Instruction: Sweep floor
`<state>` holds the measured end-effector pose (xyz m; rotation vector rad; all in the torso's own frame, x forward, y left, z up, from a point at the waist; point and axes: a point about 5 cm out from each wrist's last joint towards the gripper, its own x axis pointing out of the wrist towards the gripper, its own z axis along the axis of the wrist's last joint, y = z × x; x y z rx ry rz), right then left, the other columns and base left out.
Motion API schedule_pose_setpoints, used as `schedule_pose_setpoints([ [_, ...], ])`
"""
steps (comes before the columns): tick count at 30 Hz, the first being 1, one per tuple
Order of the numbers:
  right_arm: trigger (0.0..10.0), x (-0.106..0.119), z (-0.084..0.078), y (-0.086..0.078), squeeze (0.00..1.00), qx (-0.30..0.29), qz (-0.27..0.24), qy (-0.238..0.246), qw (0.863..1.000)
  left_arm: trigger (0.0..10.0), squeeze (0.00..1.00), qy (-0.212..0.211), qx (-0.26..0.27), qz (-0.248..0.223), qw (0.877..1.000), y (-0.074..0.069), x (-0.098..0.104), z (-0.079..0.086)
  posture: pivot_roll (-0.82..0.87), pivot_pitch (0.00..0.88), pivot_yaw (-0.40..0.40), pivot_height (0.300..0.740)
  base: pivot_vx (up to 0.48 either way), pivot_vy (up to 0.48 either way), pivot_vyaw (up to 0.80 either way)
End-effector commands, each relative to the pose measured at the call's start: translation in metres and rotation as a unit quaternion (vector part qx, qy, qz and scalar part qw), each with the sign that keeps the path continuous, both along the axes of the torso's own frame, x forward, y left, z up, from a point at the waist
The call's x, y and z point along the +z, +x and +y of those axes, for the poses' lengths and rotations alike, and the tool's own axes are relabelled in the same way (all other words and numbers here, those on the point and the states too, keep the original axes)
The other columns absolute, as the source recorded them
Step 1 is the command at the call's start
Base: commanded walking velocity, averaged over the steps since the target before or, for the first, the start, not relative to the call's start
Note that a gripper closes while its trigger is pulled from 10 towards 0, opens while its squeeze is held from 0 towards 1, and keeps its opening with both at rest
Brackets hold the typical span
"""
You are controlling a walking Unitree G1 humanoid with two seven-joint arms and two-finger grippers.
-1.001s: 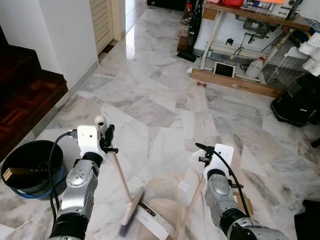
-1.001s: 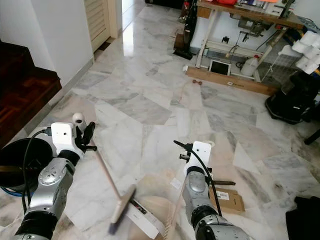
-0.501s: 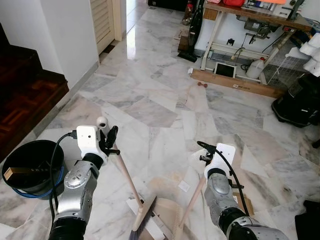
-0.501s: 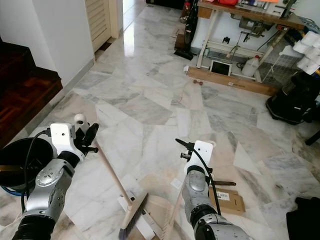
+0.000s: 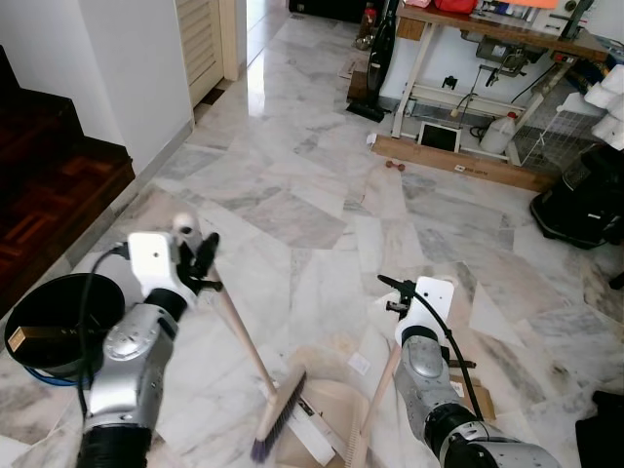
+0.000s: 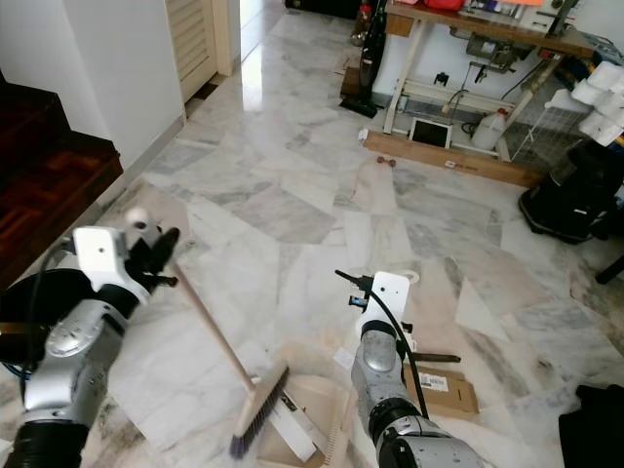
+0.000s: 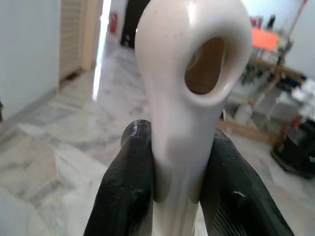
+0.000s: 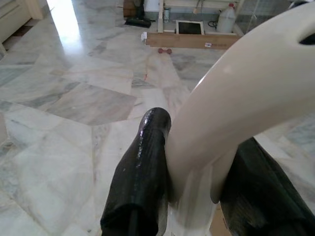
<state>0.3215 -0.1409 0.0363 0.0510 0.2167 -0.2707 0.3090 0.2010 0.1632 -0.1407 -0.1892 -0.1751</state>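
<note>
Broom and dustpan held over the marble floor [image 5: 322, 234].
Your left tool [image 7: 173, 162] is clamped on the broom [image 5: 249, 356] handle's top, bristles beside the dustpan [image 5: 327, 414]; your right tool [image 8: 197, 167] grips the dustpan's handle.

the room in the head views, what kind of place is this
Probably a home's hallway or living area that doubles as a workspace: polished marble floor, dark wooden stairs at the robot's left, a louvred door, and a cluttered workbench at the back.
</note>
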Motion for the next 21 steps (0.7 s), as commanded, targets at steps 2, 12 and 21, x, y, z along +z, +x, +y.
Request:
schedule_pose_setpoints([
  [2, 10.0, 0.013, -0.002, 0.008, 0.0, -0.004, -0.031, 0.005, 1.0, 10.0, 0.0, -0.01, -0.003, -0.052, 0.999, 0.001, 0.028, -0.002, 0.16, 0.024, -0.123, 0.74, 0.0, 0.0, 0.0],
  [12, 10.0, 0.012, -0.001, 0.008, 0.0, -0.003, -0.029, 0.008, 1.0, 10.0, 0.0, 0.074, 0.072, -0.072, 0.992, 0.003, 0.037, 0.018, 0.16, 0.022, -0.122, 0.74, 0.0, 0.0, 0.0],
  [21, 10.0, 0.011, -0.002, 0.007, 0.0, -0.003, -0.028, 0.01, 1.0, 10.0, 0.0, 0.143, 0.071, -0.029, 0.987, 0.007, 0.01, 0.014, 0.15, 0.03, -0.121, 0.74, 0.0, 0.0, 0.0],
])
